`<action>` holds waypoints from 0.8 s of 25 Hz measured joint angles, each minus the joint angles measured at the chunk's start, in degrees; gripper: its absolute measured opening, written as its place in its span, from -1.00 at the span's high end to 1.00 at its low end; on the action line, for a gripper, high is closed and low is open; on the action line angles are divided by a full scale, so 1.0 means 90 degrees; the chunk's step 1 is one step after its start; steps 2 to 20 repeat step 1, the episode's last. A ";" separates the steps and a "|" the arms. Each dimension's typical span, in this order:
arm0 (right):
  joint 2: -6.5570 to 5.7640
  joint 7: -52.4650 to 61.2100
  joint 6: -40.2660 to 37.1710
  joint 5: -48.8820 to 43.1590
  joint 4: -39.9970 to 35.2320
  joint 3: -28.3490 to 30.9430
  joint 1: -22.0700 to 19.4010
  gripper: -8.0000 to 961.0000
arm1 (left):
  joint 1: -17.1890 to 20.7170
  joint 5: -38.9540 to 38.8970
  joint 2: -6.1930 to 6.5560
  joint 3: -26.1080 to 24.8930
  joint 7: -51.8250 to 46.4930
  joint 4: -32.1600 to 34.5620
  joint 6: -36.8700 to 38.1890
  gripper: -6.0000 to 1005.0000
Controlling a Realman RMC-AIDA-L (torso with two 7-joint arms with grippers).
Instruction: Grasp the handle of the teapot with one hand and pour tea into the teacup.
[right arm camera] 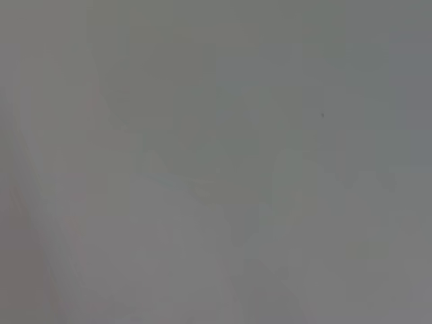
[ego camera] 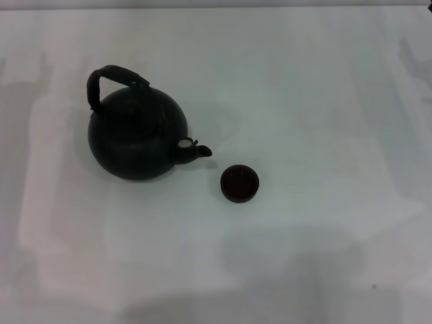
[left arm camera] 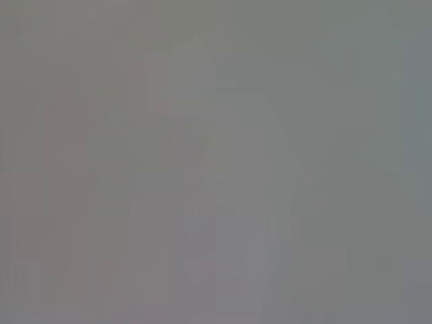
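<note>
The round matte black teapot stands on the white table at centre left in the head view. Its short spout points right, toward the teacup. Its black wrapped hoop handle arches over the top, leaning toward the far left. The small dark teacup stands upright just right of the spout, apart from the pot. Neither gripper nor arm shows in the head view. Both wrist views show only a blank grey surface.
The white table stretches all round the teapot and cup. Its far edge runs along the top of the head view. Faint shadows lie on the near part.
</note>
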 joint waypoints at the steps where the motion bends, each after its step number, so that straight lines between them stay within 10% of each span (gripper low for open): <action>1: 0.0000 0.0000 0.0000 0.0000 0.0000 -0.0002 0.0002 -0.74 | -0.0001 -0.0001 0.0000 -0.0054 0.0000 0.0011 -0.0069 -0.61; 20: 0.0000 0.0000 0.0000 0.0000 0.0000 -0.0002 0.0002 -0.74 | -0.0001 -0.0001 0.0000 -0.0054 0.0000 0.0011 -0.0069 -0.61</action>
